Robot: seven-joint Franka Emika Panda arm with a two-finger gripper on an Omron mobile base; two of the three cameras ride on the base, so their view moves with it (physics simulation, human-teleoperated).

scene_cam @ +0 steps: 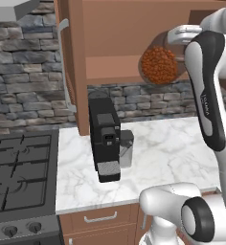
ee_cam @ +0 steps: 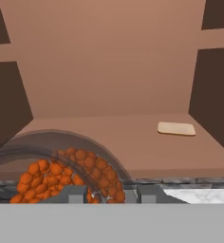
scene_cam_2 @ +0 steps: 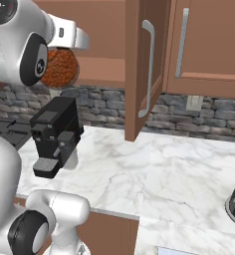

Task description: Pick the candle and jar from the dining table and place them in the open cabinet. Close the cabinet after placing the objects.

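1. One jar: clear glass, filled with reddish-brown granules, held at the open front of the cabinet, level with its lower shelf.
2. One gripper: narrowed onto the jar, with one finger on each side and granules between the two; also seen at the jar from the right base view.
3. One candle: pale tan, flat-looking, lying on the cabinet shelf toward its right side, well apart from the jar.
4. Three cabinet doors counted: two open doors swung out edge-on, one on each side of the open cabinet, each with a slim silver bar handle; one closed door just to their right with its own bar handle.
5. One black coffee machine on the marble counter, below the open cabinet.
6. One stove with dark grates, left of the counter; two knobs visible on its front.
7. One low drawer with a silver handle under the counter edge.
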